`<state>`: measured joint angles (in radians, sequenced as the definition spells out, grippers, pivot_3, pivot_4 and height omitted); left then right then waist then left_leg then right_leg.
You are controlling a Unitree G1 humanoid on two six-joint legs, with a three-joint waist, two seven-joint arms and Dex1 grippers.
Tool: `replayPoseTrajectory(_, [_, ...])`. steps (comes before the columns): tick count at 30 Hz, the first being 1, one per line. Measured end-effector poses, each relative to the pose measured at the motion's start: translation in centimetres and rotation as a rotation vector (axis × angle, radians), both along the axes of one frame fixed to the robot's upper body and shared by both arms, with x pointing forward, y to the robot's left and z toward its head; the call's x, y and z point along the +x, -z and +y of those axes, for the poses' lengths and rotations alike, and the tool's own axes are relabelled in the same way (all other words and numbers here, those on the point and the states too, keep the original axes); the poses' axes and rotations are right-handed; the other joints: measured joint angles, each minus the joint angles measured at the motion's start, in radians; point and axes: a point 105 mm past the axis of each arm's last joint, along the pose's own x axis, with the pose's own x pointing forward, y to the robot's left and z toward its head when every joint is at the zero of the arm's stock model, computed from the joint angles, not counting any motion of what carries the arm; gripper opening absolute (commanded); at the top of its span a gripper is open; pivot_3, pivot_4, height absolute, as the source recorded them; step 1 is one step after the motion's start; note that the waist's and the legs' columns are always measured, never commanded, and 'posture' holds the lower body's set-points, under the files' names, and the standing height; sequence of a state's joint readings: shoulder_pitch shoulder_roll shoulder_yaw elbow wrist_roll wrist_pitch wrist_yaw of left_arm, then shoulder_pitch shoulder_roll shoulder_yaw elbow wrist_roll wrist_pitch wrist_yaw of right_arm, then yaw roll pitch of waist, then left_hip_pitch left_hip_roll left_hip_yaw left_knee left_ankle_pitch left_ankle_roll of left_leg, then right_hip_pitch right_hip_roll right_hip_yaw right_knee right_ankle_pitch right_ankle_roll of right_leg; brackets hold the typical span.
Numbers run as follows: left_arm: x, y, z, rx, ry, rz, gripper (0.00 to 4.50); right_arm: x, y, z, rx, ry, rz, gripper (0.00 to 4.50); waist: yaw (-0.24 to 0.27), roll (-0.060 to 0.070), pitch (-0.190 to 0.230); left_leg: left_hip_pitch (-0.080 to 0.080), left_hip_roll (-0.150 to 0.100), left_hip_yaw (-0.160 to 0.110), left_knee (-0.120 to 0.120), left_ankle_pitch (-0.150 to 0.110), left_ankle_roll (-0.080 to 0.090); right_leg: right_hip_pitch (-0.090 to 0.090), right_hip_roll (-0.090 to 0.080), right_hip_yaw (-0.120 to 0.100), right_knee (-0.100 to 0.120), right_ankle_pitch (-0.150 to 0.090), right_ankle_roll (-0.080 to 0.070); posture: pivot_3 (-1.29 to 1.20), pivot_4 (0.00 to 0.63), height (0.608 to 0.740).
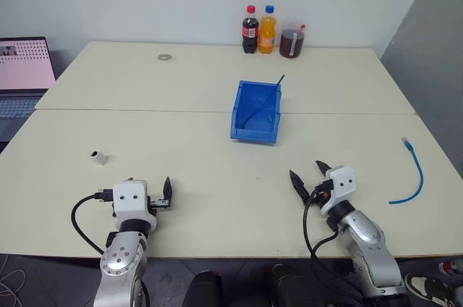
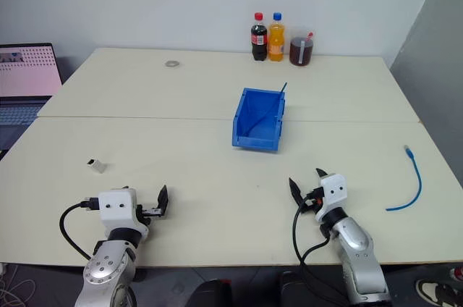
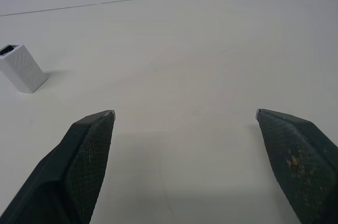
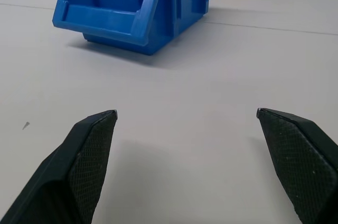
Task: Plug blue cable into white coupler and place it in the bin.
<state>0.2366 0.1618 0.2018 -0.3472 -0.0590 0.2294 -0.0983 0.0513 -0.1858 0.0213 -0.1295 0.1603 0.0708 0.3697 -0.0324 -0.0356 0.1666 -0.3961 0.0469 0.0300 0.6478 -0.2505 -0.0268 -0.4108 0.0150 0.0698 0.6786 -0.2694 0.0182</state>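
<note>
Near the table's middle stands the bin. Well left of the bin and nearer the robot lies the white coupler; well right of it, the blue cable. Left gripper and right gripper hover over the table's near edge, fingers spread, empty.

A pale tabletop made of two boards meets along a seam running left to right. At its far edge, against the white wall, stand a cola bottle with a red cap, an orange soda bottle with a blue cap just beside it, and a jar of dark liquid. A small metal ring lies farther left. An open laptop sits off the tabletop's left edge
</note>
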Motion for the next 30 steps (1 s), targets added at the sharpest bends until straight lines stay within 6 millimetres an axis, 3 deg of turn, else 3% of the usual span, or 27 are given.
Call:
replayPoseTrajectory(6, [-0.2, 0.2, -0.6, -0.046, 0.069, 0.011, 4.50, 0.0, 0.1, 0.0, 0.006, 0.000, 0.007, 4.49, 0.000, 0.000, 0.000, 0.000, 0.000, 0.000, 0.000, 0.000, 0.000, 0.000, 0.000, 0.000, 0.000, 0.000, 0.000, 0.00, 0.150, 0.740])
replayPoseTrajectory(12, [0.5, -1.8, -3.3, -0.073, 0.298, -0.036, 4.50, 0.0, -0.3, -0.3, 0.017, 0.024, -0.004, 4.49, 0.000, 0.000, 0.000, 0.000, 0.000, 0.000, 0.000, 0.000, 0.000, 0.000, 0.001, 0.000, 0.000, 0.000, 0.000, 0.00, 0.150, 0.740])
replayPoseTrajectory(15, [1.4, -3.1, -4.6, -0.033, 0.406, -0.059, 4.50, -0.3, -1.7, -0.7, 0.031, 0.050, -0.053, 4.49, 0.000, 0.000, 0.000, 0.000, 0.000, 0.000, 0.000, 0.000, 0.000, 0.000, 0.001, 0.000, 0.000, 0.000, 0.000, 0.00, 0.150, 0.740])
replayPoseTrajectory(19, [2.9, -5.9, -7.9, 0.017, 0.640, -0.104, 4.50, -0.9, -5.5, -2.8, 0.042, 0.127, -0.160, 4.49, 0.003, 0.000, 0.001, -0.001, -0.001, -0.001, 0.000, 0.000, 0.000, 0.000, 0.001, -0.001, 0.000, 0.000, 0.000, 0.00, 0.150, 0.740])
replayPoseTrajectory(21, [3.0, -7.1, -9.8, 0.021, 0.777, -0.107, 4.50, -1.0, -6.8, -4.7, 0.018, 0.188, -0.183, 4.49, 0.003, 0.000, 0.001, -0.001, -0.001, 0.000, 0.001, 0.000, 0.000, 0.000, 0.001, -0.001, 0.000, 0.000, 0.000, 0.00, 0.150, 0.740])
replayPoseTrajectory(23, [2.8, -8.5, -12.6, -0.002, 0.985, -0.071, 4.50, -0.6, -8.0, -8.5, -0.054, 0.304, -0.171, 4.49, 0.004, 0.000, 0.001, -0.001, -0.002, 0.000, 0.001, 0.000, 0.000, 0.000, 0.001, -0.002, 0.000, 0.000, 0.001, 0.00, 0.150, 0.740])
replayPoseTrajectory(25, [2.4, -9.0, -13.7, -0.015, 1.075, -0.051, 4.50, -0.7, -8.8, -10.7, -0.082, 0.369, -0.171, 4.49, 0.003, 0.000, 0.001, 0.000, -0.002, 0.001, 0.001, 0.000, 0.000, 0.001, 0.001, -0.001, 0.000, 0.000, 0.001, 0.00, 0.150, 0.740])
replayPoseTrajectory(28, [1.6, -8.7, -15.6, 0.002, 1.233, 0.027, 4.50, -0.3, -8.7, -15.1, -0.119, 0.464, -0.097, 4.49, -0.003, 0.001, 0.001, 0.001, -0.004, 0.002, 0.000, 0.000, 0.000, 0.001, 0.003, 0.000, 0.000, 0.000, 0.001, 0.00, 0.150, 0.740])
replayPoseTrajectory(30, [1.0, -8.5, -16.5, 0.003, 1.319, 0.078, 4.50, 0.3, -7.6, -18.1, -0.150, 0.509, 0.006, 4.49, -0.007, 0.001, 0.002, 0.001, -0.005, 0.002, -0.001, 0.000, 0.000, 0.001, 0.004, 0.001, 0.000, 0.000, 0.000, 0.00, 0.150, 0.740])
